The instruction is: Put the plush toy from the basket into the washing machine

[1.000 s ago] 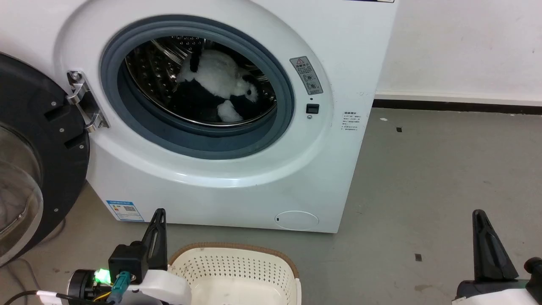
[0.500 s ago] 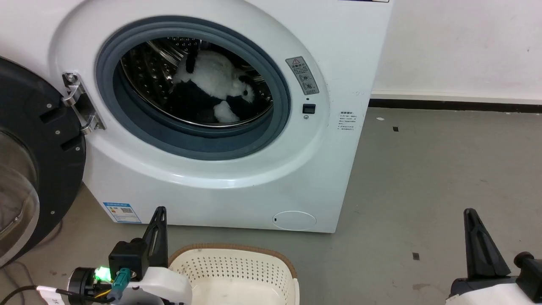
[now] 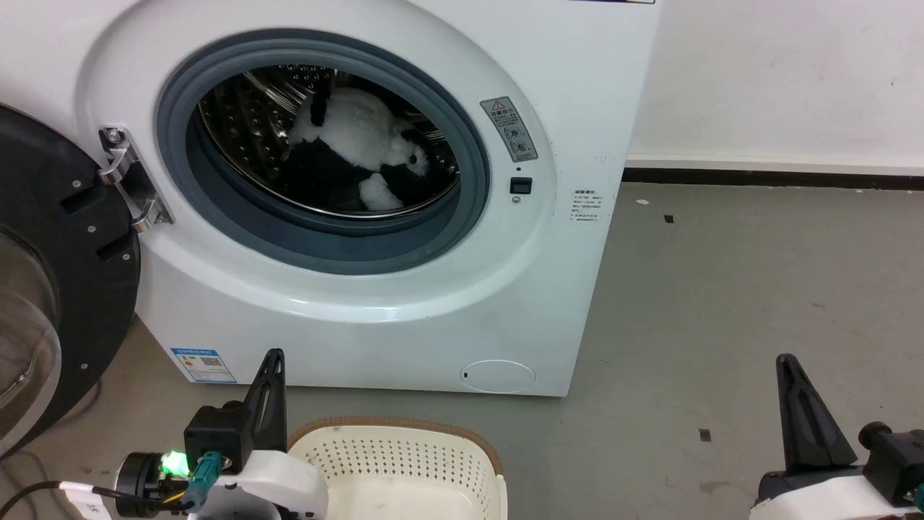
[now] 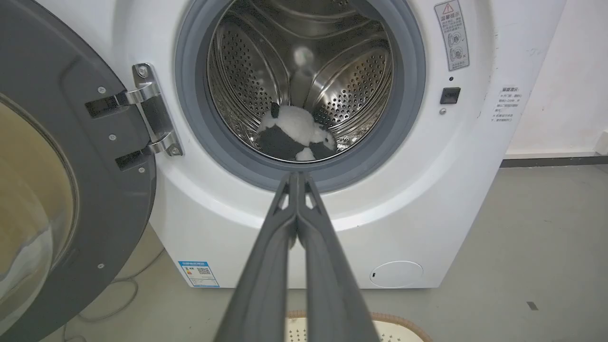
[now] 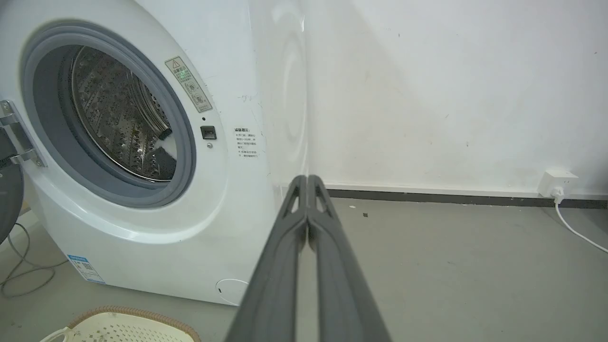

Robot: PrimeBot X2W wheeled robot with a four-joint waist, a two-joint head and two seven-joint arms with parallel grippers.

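Plush toy: the black-and-white plush toy (image 3: 361, 148) lies inside the washing machine (image 3: 404, 318), on the bottom of the steel drum (image 3: 245, 123), behind the grey gasket (image 3: 325, 245).
Toy's long axis: it runs across the porthole, roughly side to side and a little tilted, with the head at the right end as the head view shows it.
Direction from me: in my left wrist view the toy (image 4: 294, 133) sits just beyond my fingertips, straight ahead and slightly up, well inside the opening.
Left gripper: my left gripper (image 3: 273, 357) has its two fingers pressed together with nothing between them. It hangs low beside the basket (image 3: 393, 422), in front of the washer.
Right gripper: my right gripper (image 3: 787, 361) is also pinched closed and empty. It is well off to the right over bare floor and points past the washer's corner.
Nearer arm: the left arm. It lines up with the porthole, and the open door (image 3: 65, 289) hangs on its hinge at that side.
Basket: the part of its inside that I can see holds nothing.
Count: one plush toy, one basket, one washing machine with one door, and two grippers.
Judgement: the toy is off the gasket and in the drum, so I take the placing as done.
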